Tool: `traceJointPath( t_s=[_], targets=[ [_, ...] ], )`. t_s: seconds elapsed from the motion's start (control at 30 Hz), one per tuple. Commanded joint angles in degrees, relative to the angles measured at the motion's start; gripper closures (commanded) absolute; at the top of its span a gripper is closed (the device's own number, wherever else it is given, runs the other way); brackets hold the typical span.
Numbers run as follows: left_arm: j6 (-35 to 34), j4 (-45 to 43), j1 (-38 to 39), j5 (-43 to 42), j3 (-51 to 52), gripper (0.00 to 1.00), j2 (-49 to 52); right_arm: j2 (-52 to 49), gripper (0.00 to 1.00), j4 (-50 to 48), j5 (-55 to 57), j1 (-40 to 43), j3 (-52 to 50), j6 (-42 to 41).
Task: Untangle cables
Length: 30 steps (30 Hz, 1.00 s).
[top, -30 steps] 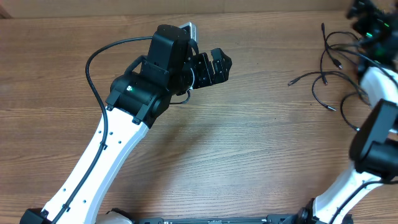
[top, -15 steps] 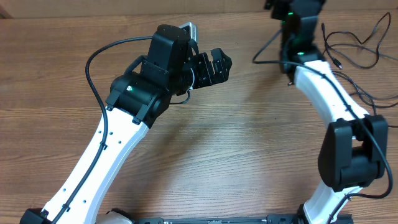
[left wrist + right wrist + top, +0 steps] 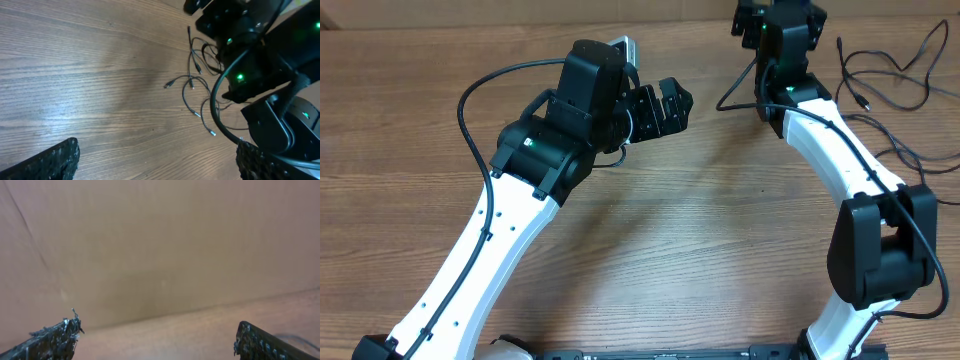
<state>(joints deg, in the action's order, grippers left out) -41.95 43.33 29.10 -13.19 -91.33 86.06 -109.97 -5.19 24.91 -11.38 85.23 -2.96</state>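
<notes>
While left gripper (image 3: 157, 150) and right gripper (image 3: 157, 330) both stand spread wide, gripping nothing, cables (image 3: 191, 80) lie loose on table (image 3: 75, 75) by right arm (image 3: 840, 140).

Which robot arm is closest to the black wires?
The right arm, the one reaching far forward: the cables lie right beside it. The left arm stands well apart from them.
</notes>
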Motion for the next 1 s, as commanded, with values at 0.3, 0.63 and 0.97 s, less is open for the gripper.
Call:
traceJointPath(
  t_s=[0.3,0.63,0.97],
  targets=[
    [0.9,0.0,-0.2,0.5,-0.2,0.00,0.5,1.7,0.00,11.0,-1.0,0.2,0.7,0.0],
    [0.9,0.0,-0.2,0.5,-0.2,0.00,0.5,1.7,0.00,12.3,-1.0,0.2,0.7,0.0],
    [-7.4,-10.7,-1.0,2.2,-0.2,0.00,0.5,1.7,0.00,12.3,-1.0,0.2,0.7,0.0]
  ],
)
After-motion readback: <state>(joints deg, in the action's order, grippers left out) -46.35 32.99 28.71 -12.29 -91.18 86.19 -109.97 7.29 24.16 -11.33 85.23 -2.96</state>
